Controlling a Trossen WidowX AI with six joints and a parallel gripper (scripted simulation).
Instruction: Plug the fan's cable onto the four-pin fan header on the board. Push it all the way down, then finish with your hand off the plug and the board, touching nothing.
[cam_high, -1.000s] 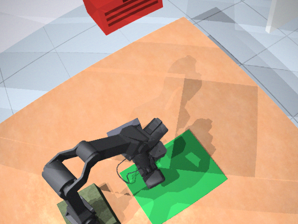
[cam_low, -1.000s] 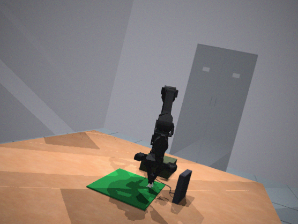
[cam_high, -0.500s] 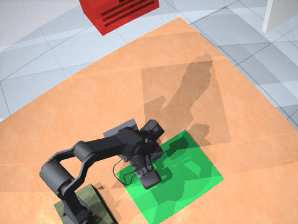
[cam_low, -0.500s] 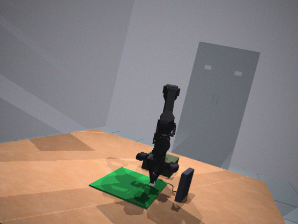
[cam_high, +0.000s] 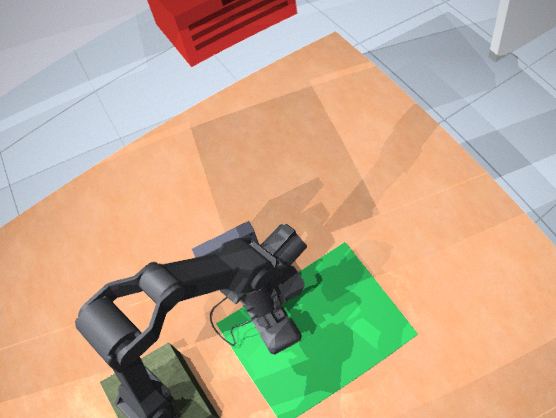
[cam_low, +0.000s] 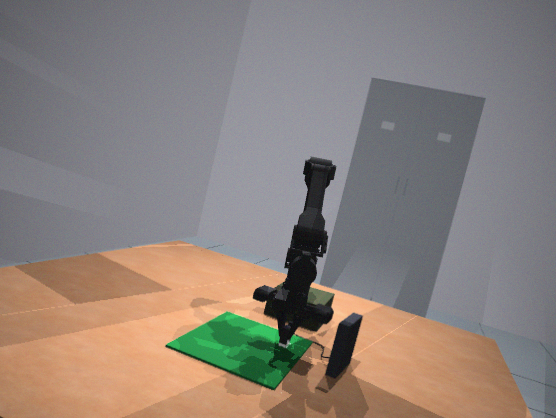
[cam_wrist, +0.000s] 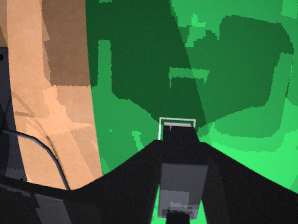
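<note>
The green board (cam_high: 387, 325) (cam_low: 197, 340) (cam_wrist: 250, 160) lies flat. My gripper (cam_low: 285, 337) (cam_wrist: 178, 149) points down over the board near its fan-side edge, shut on the cable's plug; the fingertips hide most of the plug. The white fan header (cam_low: 283, 344) is directly under the fingertips, mostly covered by them. In the wrist view a white outline (cam_wrist: 177, 119) shows around the dark tip. How deep the plug sits on the header cannot be told. The thin dark cable (cam_high: 212, 320) (cam_wrist: 23, 134) loops to the dark fan (cam_high: 225, 239) (cam_low: 345, 346) (cam_wrist: 5, 100), which stands beside the board.
The arm's base stands on a dark green block (cam_high: 187, 380) (cam_low: 321, 297) beside the board. The orange table (cam_high: 150, 190) (cam_low: 75, 360) carries everything. A red cabinet (cam_high: 175, 30) stands beyond the table's far edge. Shadows of the arm darken parts of the board.
</note>
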